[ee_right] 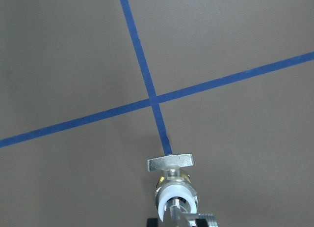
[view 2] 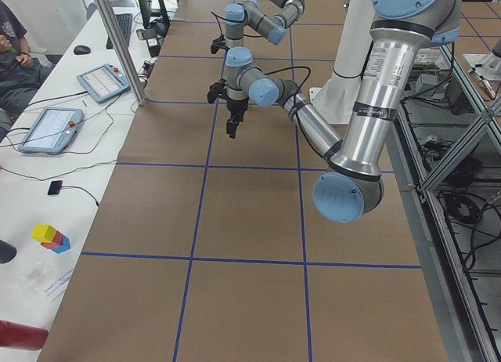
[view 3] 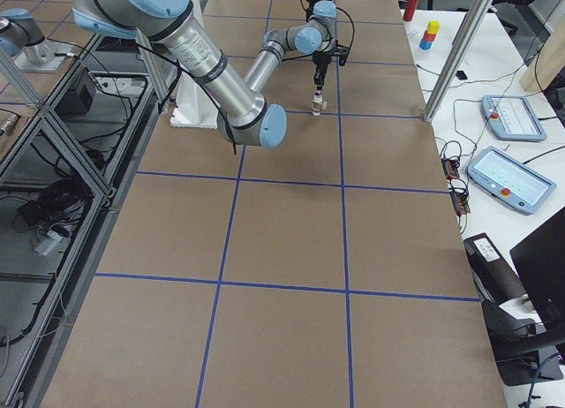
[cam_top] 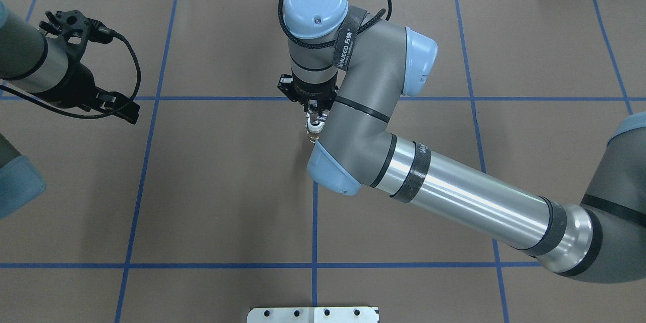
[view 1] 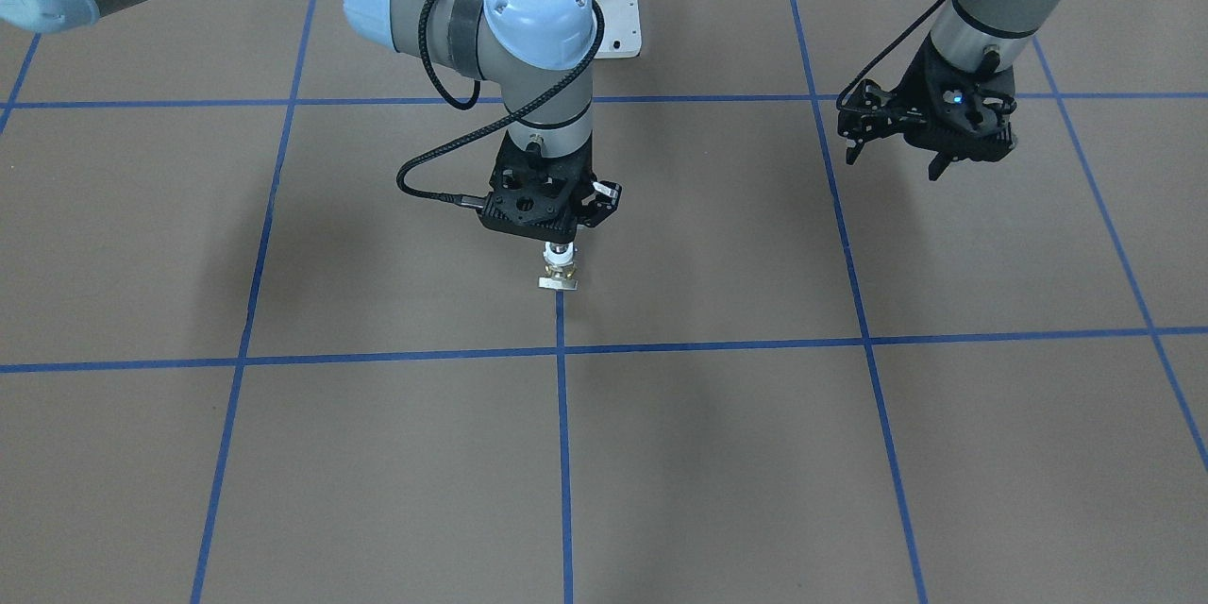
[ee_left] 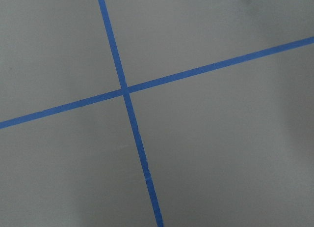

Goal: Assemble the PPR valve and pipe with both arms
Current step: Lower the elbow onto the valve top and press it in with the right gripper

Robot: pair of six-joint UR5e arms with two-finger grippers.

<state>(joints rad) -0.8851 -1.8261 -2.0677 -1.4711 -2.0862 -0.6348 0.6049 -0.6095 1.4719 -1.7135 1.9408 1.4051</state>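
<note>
My right gripper (view 1: 559,241) points straight down at the table's middle and is shut on the upper white ring end of the PPR valve (view 1: 559,269). The valve hangs upright, its brass middle and flat tab handle (ee_right: 171,162) lowest, well above the paper over a blue tape line. It also shows in the overhead view (cam_top: 313,133). A silver metal piece (ee_right: 175,208) sits inside the valve's near white end. I cannot tell whether it is the pipe, and no separate pipe shows. My left gripper (view 1: 930,127) hovers far off with nothing visible in it. Its jaws are wide open.
Brown paper with a blue tape grid (ee_left: 125,89) covers the table. The white base column (view 1: 623,9) stands behind the right arm. A side bench with tablets (view 2: 48,128) and a metal post (view 2: 117,45) runs along the far edge.
</note>
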